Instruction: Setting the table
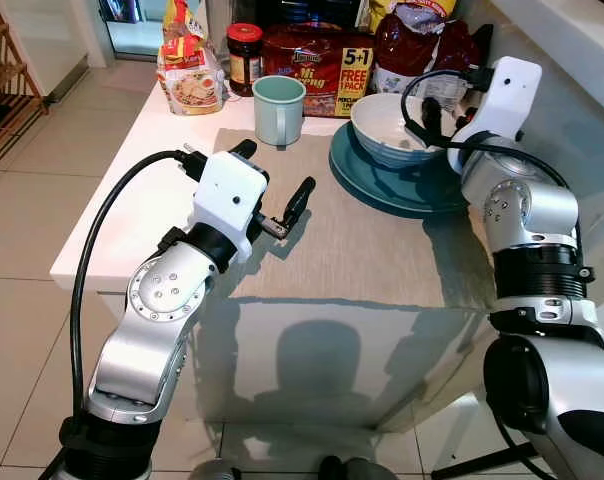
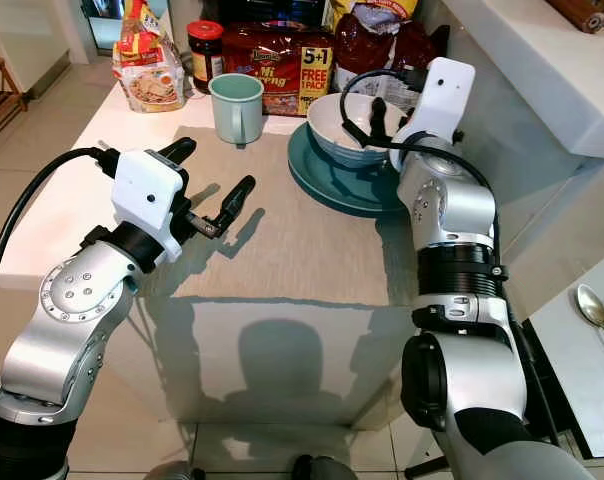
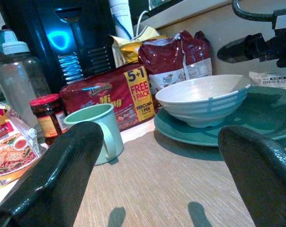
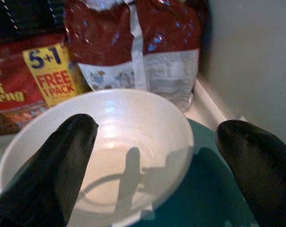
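Our right claw (image 4: 147,156) hangs with fingers apart, just above the round white bowl (image 1: 392,125). Our left claw (image 1: 274,186), fingers apart too, is farther away.

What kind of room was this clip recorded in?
Most likely a home kitchen or dining corner: a table with a placemat, a white bowl on a teal plate, a mug, and noodle packs beside a water dispenser.
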You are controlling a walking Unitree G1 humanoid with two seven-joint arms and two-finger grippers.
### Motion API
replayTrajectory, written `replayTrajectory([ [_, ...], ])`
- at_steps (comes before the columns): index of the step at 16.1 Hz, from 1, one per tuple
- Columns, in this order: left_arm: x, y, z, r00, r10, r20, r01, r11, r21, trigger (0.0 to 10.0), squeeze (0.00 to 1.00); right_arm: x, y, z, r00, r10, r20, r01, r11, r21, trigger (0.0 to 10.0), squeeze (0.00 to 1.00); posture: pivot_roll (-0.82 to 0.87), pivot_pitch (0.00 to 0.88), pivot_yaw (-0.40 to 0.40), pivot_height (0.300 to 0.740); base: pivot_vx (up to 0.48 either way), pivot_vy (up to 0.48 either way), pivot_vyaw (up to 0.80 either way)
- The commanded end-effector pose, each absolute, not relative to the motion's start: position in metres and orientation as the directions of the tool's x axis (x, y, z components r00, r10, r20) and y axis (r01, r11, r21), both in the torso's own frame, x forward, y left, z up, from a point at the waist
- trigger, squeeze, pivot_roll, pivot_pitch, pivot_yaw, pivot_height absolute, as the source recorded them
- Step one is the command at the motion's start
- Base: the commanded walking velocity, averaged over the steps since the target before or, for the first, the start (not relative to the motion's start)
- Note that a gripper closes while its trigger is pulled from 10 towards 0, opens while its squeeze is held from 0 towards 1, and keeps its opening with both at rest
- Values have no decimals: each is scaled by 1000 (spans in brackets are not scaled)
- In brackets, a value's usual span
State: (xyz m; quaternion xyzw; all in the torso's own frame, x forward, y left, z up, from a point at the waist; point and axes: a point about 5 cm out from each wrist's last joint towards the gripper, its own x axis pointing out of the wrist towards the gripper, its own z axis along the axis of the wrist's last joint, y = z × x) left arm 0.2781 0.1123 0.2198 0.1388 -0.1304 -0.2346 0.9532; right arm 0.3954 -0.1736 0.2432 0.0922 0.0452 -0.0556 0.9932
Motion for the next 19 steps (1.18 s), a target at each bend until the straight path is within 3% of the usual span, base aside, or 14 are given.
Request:
replayTrajectory([
  [1, 278, 108, 225, 838, -507, 201, 425, 838, 342, 10000, 0, 397, -178, 241, 983, -124, -134, 146, 975, 166, 10000, 0, 97, 25, -79, 740, 0, 0, 0],
  [8, 278, 110, 225, 841, -503, 199, 420, 839, 346, 10000, 0, 403, -182, 226, 962, -134, -236, 198, 943, 269, 10000, 0, 101, 27, -84, 740, 0, 0, 0],
  [10, 278, 110, 226, 840, -504, 201, 419, 838, 348, 10000, 0, 406, -175, 211, 938, -22, -347, 184, 878, 441, 10000, 0, 101, 27, -84, 740, 0, 0, 0],
  [13, 277, 110, 226, 838, -507, 201, 422, 836, 352, 10000, 0, 407, -175, 206, 929, 39, -368, 182, 818, 545, 10000, 0, 103, 31, -88, 740, 0, 0, 0],
  [15, 274, 108, 227, 814, -547, 196, 460, 812, 360, 10000, 0, 408, -178, 205, 924, 66, -376, 194, 768, 610, 4667, 0, 104, 31, -89, 740, 0, 0, 0],
  [16, 272, 106, 226, 796, -576, 185, 490, 793, 361, 10000, 0, 408, -180, 204, 921, 76, -382, 199, 751, 630, 941, 0, 107, 35, -89, 740, 0, 0, 0],
  [17, 269, 104, 225, 783, -597, 174, 512, 778, 365, 10000, 0, 408, -181, 204, 919, 83, -386, 205, 736, 646, 0, 0, 108, 35, -90, 740, 0, 0, 0],
  [19, 269, 105, 225, 783, -598, 169, 513, 776, 368, 10000, 0, 409, -182, 205, 920, 88, -382, 209, 714, 668, 0, 0, 107, 39, -91, 740, 0, 0, 0],
])
